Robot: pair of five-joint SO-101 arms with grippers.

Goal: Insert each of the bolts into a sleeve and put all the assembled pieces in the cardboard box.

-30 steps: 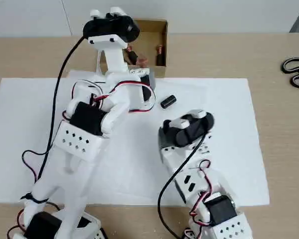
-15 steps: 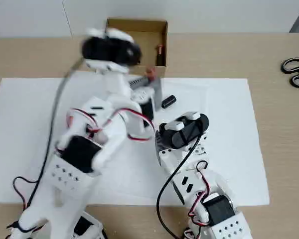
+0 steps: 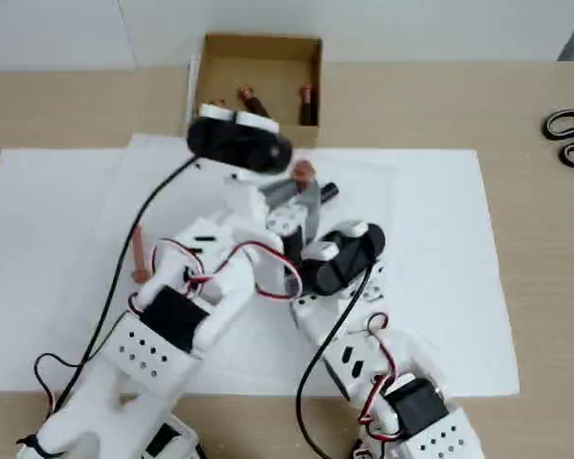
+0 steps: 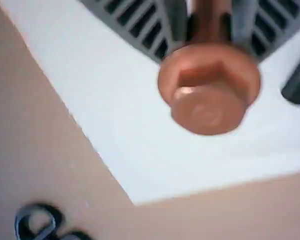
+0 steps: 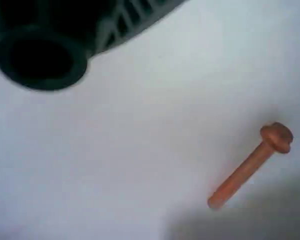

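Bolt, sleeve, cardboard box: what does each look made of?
The bolt: copper-orange, matte, soft-edged hex head with no metallic glint; possibly plastic or coated metal, can't tell which.
The sleeve: black, dull, thick-walled tube; likely plastic or rubber.
The cardboard box: plain brown board, matte, uncoated-looking walls.

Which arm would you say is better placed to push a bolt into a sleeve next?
The left: its claw holds a bolt by the shank, head outward, while the right arm carries a sleeve with its open end free.
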